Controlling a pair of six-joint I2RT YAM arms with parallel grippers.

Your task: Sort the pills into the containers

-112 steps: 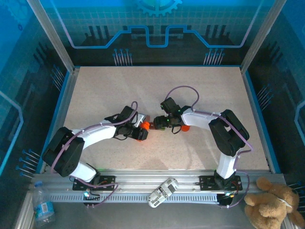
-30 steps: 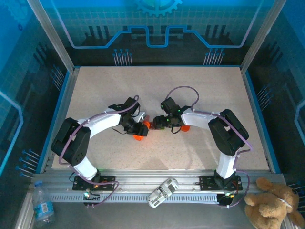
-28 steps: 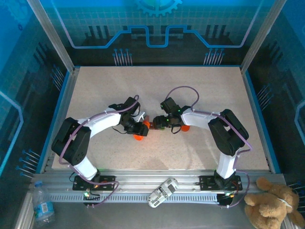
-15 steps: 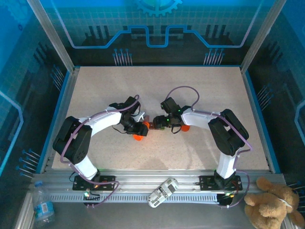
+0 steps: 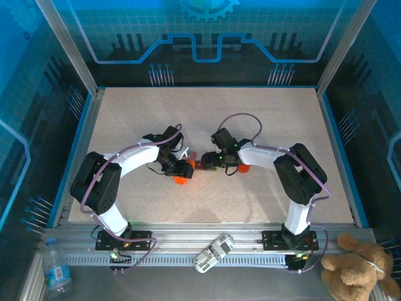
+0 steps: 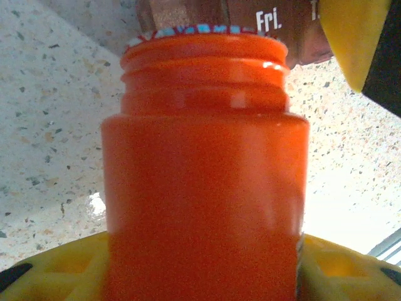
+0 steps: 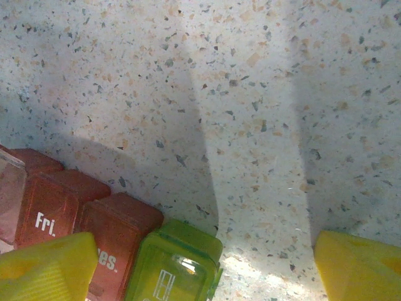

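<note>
Top external: both arms reach to mid-bench [image 5: 269, 119], with their tips near each other. Left fingers [image 5: 184, 168] are clamped on an orange bottle [image 5: 180, 180], and right fingers [image 5: 209, 162] sit just right of them. Strip [image 5: 198, 164] lies on the bench between the two, small and partly hidden here. An orange cap-like bit [image 5: 243, 168] lies on the bench beside the right arm, behind its wrist. On the near rail, off the bench, there is a grey handset [image 5: 213, 253]. A plush toy [image 5: 360, 271] sits at the bottom right corner.

Left wrist: the bottle fills the middle, gripped between yellow pads [image 6: 50, 269] on either side of its base. Its mouth is open with no cap on, has a blue-white rim and points away from the wrist at the strip's dark red part. The "Fri." label sits right behind the mouth; touching or not, cannot tell. The right arm's yellow fingertip shows at top right, just beside the strip.

Right wrist: the right fingers are wide apart. The strip lies flat on the bench at lower left, with dark red compartments, "Fri." in white and a green end. The green end lies in the gap, nearer the frame-left pad [image 7: 44, 263]. That pad overlaps a red compartment; contact cannot tell. The other pad [image 7: 357, 266] is well apart from the green end, with bare bench between.
</note>
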